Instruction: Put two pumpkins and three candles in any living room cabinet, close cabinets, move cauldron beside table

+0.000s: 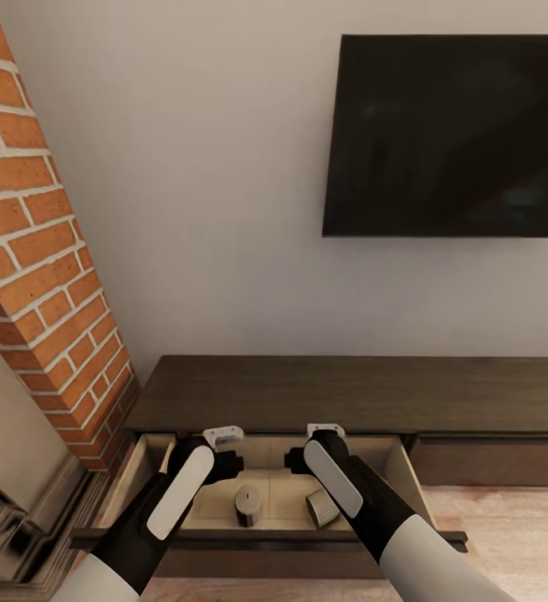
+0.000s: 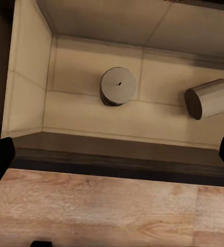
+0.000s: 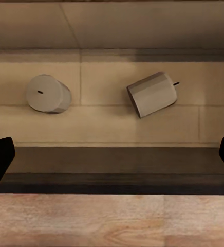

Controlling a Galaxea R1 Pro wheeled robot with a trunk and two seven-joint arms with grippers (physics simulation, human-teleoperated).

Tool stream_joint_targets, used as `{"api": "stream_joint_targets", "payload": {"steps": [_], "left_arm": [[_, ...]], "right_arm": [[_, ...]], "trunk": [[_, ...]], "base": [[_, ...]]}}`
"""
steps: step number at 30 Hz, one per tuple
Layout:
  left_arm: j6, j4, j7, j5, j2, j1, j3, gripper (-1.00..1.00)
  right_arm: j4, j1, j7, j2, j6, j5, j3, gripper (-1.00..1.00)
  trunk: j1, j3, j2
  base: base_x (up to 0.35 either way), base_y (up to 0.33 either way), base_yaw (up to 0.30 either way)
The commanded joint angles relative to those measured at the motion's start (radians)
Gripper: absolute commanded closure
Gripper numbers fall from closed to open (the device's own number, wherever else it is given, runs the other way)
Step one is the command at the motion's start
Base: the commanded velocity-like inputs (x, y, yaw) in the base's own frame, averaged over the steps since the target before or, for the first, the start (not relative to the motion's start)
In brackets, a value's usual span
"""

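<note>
Our left gripper (image 1: 223, 447) and right gripper (image 1: 317, 443) hover wide open above the cabinet's (image 1: 349, 393) open drawer (image 1: 395, 468), which holds one upright candle (image 1: 248, 504) and one toppled candle (image 1: 321, 507) near its front edge.

The light is soft and even, and the wall (image 1: 223, 209) looks bright with no glare. The open drawer (image 1: 278, 489) is dimmer inside, and each candle (image 2: 118, 86) has a small soft shadow beside it. Everything looks a little blurry, and the TV (image 1: 453, 134) is plain dark.
</note>
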Motion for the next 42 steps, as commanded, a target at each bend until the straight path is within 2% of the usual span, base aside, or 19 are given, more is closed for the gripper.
{"api": "stream_joint_targets", "payload": {"steps": [1, 20, 32, 42], "left_arm": [[0.001, -0.001, 0.01, 0.01, 0.0, -0.001, -0.001, -1.0], [0.001, -0.001, 0.01, 0.009, 0.0, -0.001, -0.001, -1.0], [0.001, -0.01, 0.012, 0.005, 0.0, -0.001, -0.002, -1.0], [0.001, -0.013, 0.012, 0.005, 0.003, -0.001, -0.001, -1.0]], "right_arm": [[-0.001, -0.001, -0.01, 0.0, 0.001, -0.009, 0.002, -1.0], [0.0, -0.001, -0.008, 0.002, 0.0, -0.009, 0.002, -1.0], [0.0, -0.001, -0.008, 0.004, -0.001, -0.009, 0.002, -1.0], [0.0, -0.001, -0.004, 0.002, -0.001, -0.009, 0.002, -1.0]], "trunk": [[-0.004, 0.002, 0.007], [-0.077, 0.062, 0.14], [-0.077, 0.062, 0.14], [-0.077, 0.062, 0.14]], "base": [[0.0, 0.0, 0.0], [0.0, 0.0, 0.0], [-0.012, -0.005, 0.0], [-0.087, -0.119, 0.0]]}}
